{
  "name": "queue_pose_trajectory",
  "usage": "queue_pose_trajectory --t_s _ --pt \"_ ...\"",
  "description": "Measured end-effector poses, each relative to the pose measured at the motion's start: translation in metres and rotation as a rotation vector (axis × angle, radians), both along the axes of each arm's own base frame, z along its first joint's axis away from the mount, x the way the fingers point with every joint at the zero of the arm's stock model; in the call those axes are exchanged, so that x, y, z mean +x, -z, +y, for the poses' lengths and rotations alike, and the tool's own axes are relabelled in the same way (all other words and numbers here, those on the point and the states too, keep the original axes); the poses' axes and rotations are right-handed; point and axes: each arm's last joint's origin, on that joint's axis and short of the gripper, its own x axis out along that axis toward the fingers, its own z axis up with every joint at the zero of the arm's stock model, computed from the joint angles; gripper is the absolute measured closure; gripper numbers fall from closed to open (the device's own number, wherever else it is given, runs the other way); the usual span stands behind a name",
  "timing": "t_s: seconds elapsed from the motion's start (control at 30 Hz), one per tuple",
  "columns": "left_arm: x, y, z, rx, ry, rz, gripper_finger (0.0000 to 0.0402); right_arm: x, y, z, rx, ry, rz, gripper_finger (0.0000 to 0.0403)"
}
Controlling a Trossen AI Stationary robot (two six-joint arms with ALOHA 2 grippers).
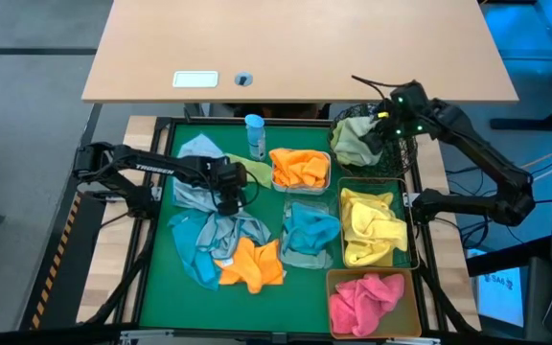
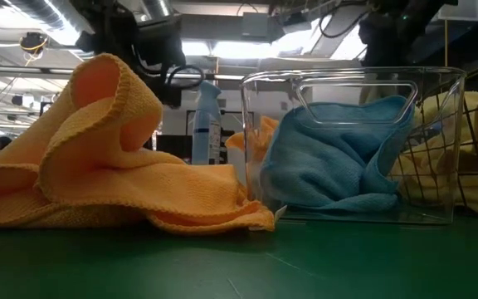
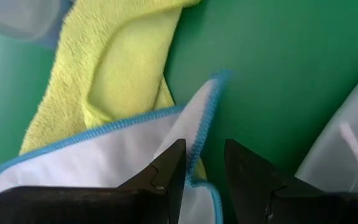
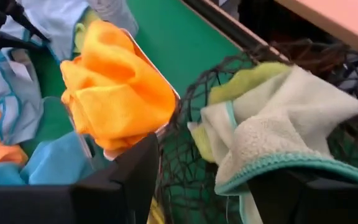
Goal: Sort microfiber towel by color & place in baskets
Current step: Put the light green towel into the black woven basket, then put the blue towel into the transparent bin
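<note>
My left gripper (image 1: 230, 199) (image 3: 205, 167) is low over the loose heap on the green mat. It is open by a narrow gap, with the blue-hemmed corner of a grey-blue towel (image 3: 104, 168) between its fingers. A light green towel (image 3: 110, 81) lies just beyond. My right gripper (image 1: 383, 129) (image 4: 222, 186) is partly open over the black mesh basket (image 4: 185, 124). Pale green towels (image 4: 272, 124) are heaped in that basket. Loose teal (image 1: 195, 254) and orange (image 1: 252, 264) towels lie on the mat. My left gripper points down at the grey-blue towel's blue hem (image 3: 199, 134), at a corner sticking up from the heap. One finger stands on each side of the hem, and I cannot tell whether they touch it. My right gripper has a pale green towel with a teal hem (image 4: 272, 163) lying between its spread fingers in the basket. I cannot tell whether the fingers touch it.
Orange towels fill the white tub (image 1: 300, 168). A teal towel sits in the clear tub (image 1: 310, 235) (image 2: 347, 141), yellow ones in the rectangular wire basket (image 1: 372, 225), pink ones in the amber tub (image 1: 372, 302). A blue-capped bottle (image 1: 254, 134) stands at the mat's far edge.
</note>
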Motion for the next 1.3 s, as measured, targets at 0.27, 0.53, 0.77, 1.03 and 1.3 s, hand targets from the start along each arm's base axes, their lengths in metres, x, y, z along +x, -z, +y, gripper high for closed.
queue_pose_trajectory --t_s 0.27,0.53,0.77,1.03,1.3 --pt "-0.004 0.009 -0.001 -0.001 0.001 -0.003 0.0297 -0.012 0.002 0.01 0.222 0.222 0.092 0.0182" --pt "0.001 0.007 0.0 0.004 0.002 -0.05 0.0297 -0.011 0.003 0.015 0.388 0.244 0.03 0.0182" --pt "0.001 0.007 0.0 0.001 0.004 -0.057 0.0297 -0.022 0.019 0.011 0.34 0.586 0.366 0.0182" --pt "0.001 0.007 0.0 0.001 0.004 -0.057 0.0297 -0.005 0.04 -0.012 0.293 0.597 0.541 0.0182" --pt "0.001 0.007 -0.001 -0.023 0.014 -0.061 0.0299 0.014 0.041 -0.022 0.325 0.415 0.337 0.0182"
